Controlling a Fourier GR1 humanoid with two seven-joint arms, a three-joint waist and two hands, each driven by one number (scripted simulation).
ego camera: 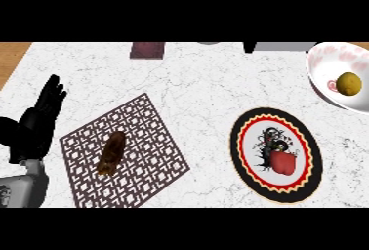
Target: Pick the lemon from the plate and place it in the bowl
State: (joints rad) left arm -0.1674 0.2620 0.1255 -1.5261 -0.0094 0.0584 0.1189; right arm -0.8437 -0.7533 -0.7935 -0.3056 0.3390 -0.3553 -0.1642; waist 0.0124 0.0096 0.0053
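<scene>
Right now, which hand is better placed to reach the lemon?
Probably the right: the lemon lies in the bowl at far right, while the left hand rests open at the left edge. The right hand is unseen.

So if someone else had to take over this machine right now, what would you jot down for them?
Left hand: open, fingers up, resting at the counter's left edge, holding nothing.
Right hand: not in view.
Lemon: already lying in the white bowl at the upper right.
Plate: black-rimmed, right of centre, no lemon on it.
Done: by the look of it, the placing.
Left: probably nothing.
</scene>
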